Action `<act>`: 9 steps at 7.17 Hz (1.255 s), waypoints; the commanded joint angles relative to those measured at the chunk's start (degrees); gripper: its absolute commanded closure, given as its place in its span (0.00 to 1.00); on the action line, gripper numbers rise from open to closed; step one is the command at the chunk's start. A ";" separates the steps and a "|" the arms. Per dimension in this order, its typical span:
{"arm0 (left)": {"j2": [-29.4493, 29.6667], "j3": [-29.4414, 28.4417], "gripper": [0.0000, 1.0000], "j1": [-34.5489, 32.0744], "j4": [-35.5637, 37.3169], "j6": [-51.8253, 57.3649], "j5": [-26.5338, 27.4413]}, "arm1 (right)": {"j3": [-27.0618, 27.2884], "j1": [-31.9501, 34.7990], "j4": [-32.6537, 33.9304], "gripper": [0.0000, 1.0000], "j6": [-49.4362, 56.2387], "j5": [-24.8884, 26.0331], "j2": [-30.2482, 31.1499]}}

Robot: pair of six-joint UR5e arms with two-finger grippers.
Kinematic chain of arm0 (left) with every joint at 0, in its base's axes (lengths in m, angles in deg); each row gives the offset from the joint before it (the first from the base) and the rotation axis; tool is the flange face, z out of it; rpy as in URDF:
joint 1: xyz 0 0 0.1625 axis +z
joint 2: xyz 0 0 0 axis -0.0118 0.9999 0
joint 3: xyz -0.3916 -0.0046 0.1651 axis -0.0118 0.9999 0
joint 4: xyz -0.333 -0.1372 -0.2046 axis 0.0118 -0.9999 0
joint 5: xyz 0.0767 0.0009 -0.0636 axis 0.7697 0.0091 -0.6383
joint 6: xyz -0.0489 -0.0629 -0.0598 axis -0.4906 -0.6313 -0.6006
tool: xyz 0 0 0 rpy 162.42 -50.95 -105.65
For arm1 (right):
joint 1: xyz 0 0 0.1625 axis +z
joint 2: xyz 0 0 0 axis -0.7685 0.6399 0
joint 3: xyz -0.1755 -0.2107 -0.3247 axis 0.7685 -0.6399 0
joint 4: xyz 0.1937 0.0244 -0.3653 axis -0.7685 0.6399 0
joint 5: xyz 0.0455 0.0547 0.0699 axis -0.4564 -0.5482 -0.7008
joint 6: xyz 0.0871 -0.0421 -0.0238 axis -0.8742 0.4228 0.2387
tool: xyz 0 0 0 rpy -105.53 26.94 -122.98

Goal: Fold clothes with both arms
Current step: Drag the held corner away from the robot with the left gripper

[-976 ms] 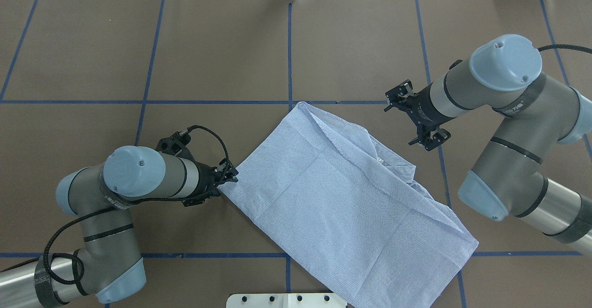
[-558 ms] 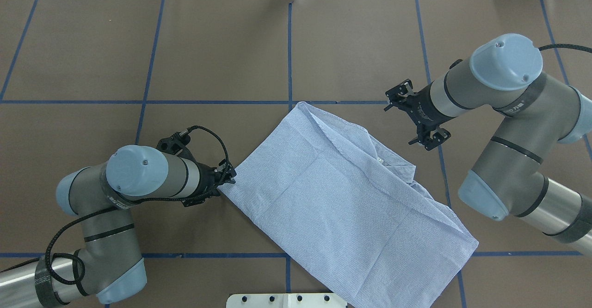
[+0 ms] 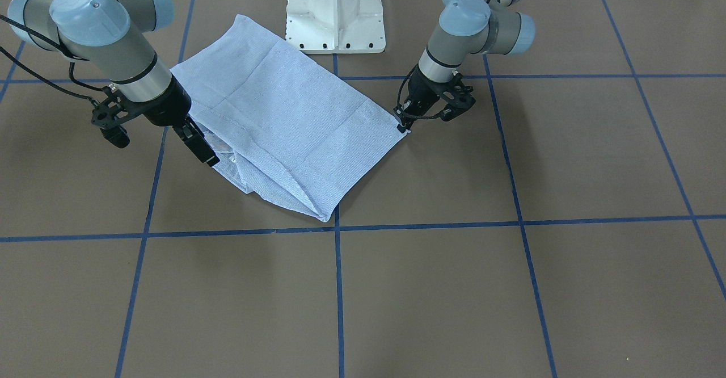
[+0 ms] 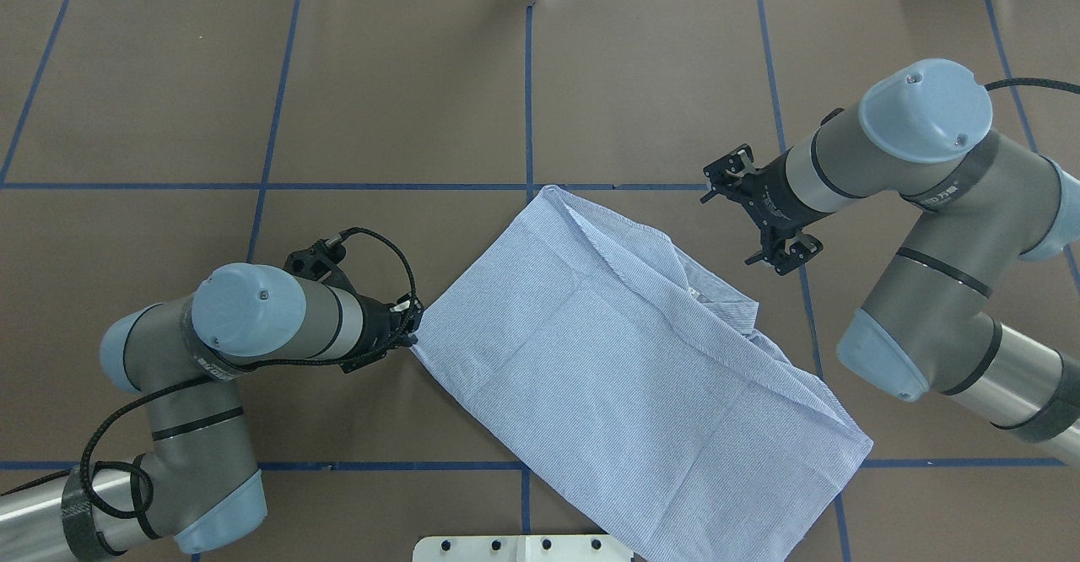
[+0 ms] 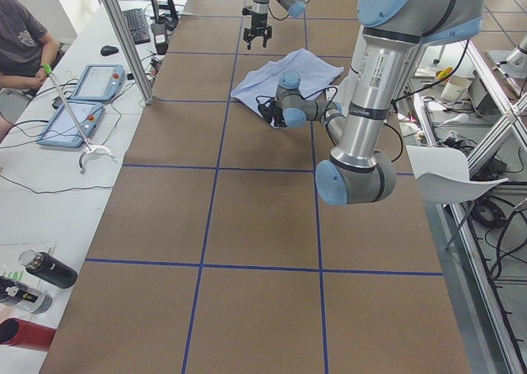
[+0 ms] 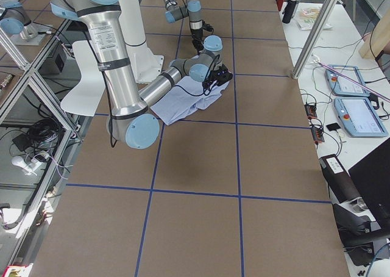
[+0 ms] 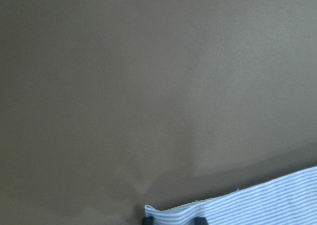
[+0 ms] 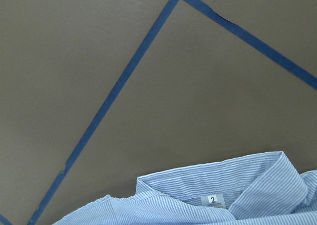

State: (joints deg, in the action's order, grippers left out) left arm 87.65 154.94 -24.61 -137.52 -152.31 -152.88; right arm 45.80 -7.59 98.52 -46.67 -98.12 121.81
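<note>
On the left, my left arm (image 4: 253,326) reaches low across the table (image 4: 405,81). Its hand (image 4: 412,328) is pinched shut on the left corner of the pinstriped shirt (image 4: 607,359). The left wrist view shows that corner curled over a fingertip, so I judge it is held just off the table rather than pressed flat. I take that grip as the start of a fold: holding the corner lets me carry this edge over the body of the shirt.

The shirt lies back-up as a rough rectangle, running diagonally from the middle of the table to the near right, where one end reaches the white pedestal base (image 4: 523,548). Its collar (image 4: 717,292) bunches along the right edge, and the right wrist view shows the size tag (image 8: 212,199).

Further right, the right hand (image 4: 753,218) hangs spread wide, near the collar on its far side, touching no cloth. I read it as waiting for a matching grip there.
</note>
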 commanded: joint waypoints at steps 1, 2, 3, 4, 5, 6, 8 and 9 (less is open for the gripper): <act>-0.20 0.61 1.00 -1.11 0.85 0.60 -0.08 | 0.00 -0.01 0.05 0.00 -0.01 -0.02 -0.01; 0.67 0.61 1.00 -2.51 3.38 2.00 -0.17 | 0.00 0.08 -0.04 0.00 -0.01 -0.02 0.08; 3.64 -0.95 1.00 -7.05 3.84 8.71 -0.17 | 0.00 0.17 -0.04 0.00 -0.01 -0.02 0.08; 6.80 -6.80 1.00 -11.36 3.15 12.08 -0.17 | 0.09 0.17 -0.04 0.00 -0.01 -0.11 -0.01; 12.84 -14.86 1.00 -16.01 2.62 15.08 -0.17 | 0.00 0.08 -0.04 0.00 -0.01 -0.02 -0.01; 17.94 -22.77 1.00 -19.71 1.75 19.72 -0.17 | 0.00 0.08 -0.04 0.00 -0.01 -0.02 -0.01; 28.49 -42.53 1.00 -22.38 -11.03 22.83 0.09 | 0.26 0.00 -0.21 0.00 -0.01 0.59 -0.10; 29.76 -44.28 0.65 -22.91 -12.14 24.41 0.09 | 0.35 -0.18 -0.39 0.00 -0.01 0.77 -0.88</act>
State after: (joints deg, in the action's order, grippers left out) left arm 113.62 117.11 -46.41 -145.83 -129.94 -152.87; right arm 46.01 -7.61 98.31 -46.68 -97.68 121.57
